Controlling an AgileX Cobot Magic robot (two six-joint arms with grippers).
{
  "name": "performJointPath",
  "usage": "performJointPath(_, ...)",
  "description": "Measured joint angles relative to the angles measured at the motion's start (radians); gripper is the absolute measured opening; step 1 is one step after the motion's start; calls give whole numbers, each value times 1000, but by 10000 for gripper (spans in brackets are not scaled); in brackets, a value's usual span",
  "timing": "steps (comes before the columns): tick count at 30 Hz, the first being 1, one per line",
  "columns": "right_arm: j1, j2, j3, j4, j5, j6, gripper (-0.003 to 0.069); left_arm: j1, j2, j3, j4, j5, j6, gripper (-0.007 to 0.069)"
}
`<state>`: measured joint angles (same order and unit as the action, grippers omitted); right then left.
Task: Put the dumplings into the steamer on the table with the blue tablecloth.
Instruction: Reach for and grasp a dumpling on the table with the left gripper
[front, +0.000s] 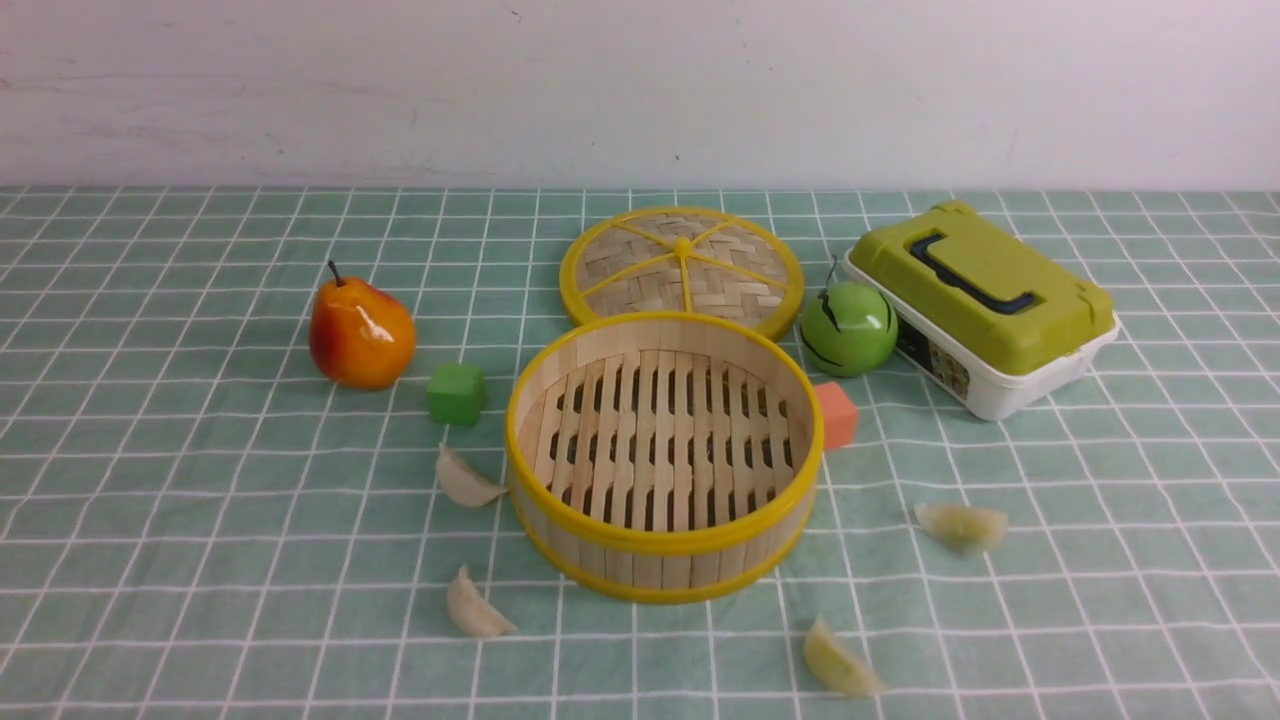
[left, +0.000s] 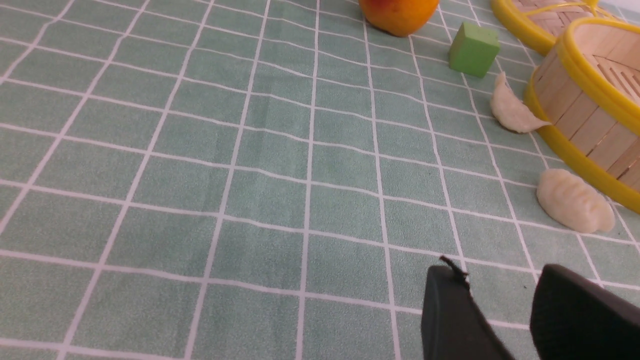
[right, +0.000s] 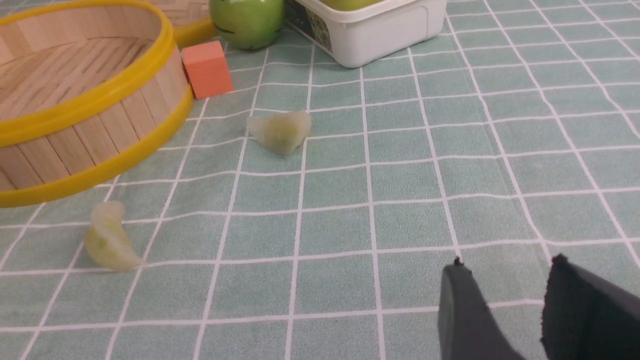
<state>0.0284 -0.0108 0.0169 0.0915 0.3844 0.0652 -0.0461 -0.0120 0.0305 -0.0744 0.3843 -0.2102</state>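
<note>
The empty steamer stands mid-table on the blue tablecloth. Two cream-white dumplings lie at its left; they also show in the left wrist view. Two pale yellow-green dumplings lie at its right and front right; they also show in the right wrist view. My left gripper is open and empty over bare cloth, short of the nearer white dumpling. My right gripper is open and empty over bare cloth. Neither gripper shows in the front view.
The woven yellow-rimmed lid lies behind the steamer. A pear and a green cube sit at the left. An orange cube, a green apple and a green-lidded white box sit at the right.
</note>
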Motion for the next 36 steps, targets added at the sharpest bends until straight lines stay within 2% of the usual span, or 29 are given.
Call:
performJointPath(11,0,0,4,3,-28,3,241,0,0,0,-28,-9,-20,237)
performJointPath(12,0,0,5,18,-31,12,241,0,0,0,-66,-13,-47,237)
performJointPath(15,0,0,6,138,-32,103,241,0,0,0,-314,-22,-221,237)
performJointPath(18,0,0,10,394,-32,269,241,0,0,0,-594,-30,-420,237)
performJointPath(20,0,0,10,555,-32,378,241,0,0,0,-723,-35,-503,237)
performJointPath(23,0,0,10,681,-38,450,241,0,0,0,-781,-43,-539,237)
performJointPath(26,0,0,10,688,-60,452,241,0,0,0,-814,-45,-543,237)
performJointPath(29,0,0,10,686,-102,448,241,0,0,-22,-827,-37,-447,237)
performJointPath(31,0,0,7,686,-106,420,241,0,0,-85,-826,-32,-307,237)
performJointPath(32,0,0,-4,686,-99,393,241,0,0,-128,-822,-26,-197,237)
performJointPath(34,0,0,-44,685,-87,319,238,0,7,-214,-796,4,-54,227)
performJointPath(36,0,28,-113,674,-87,211,216,0,84,-324,-734,71,45,179)
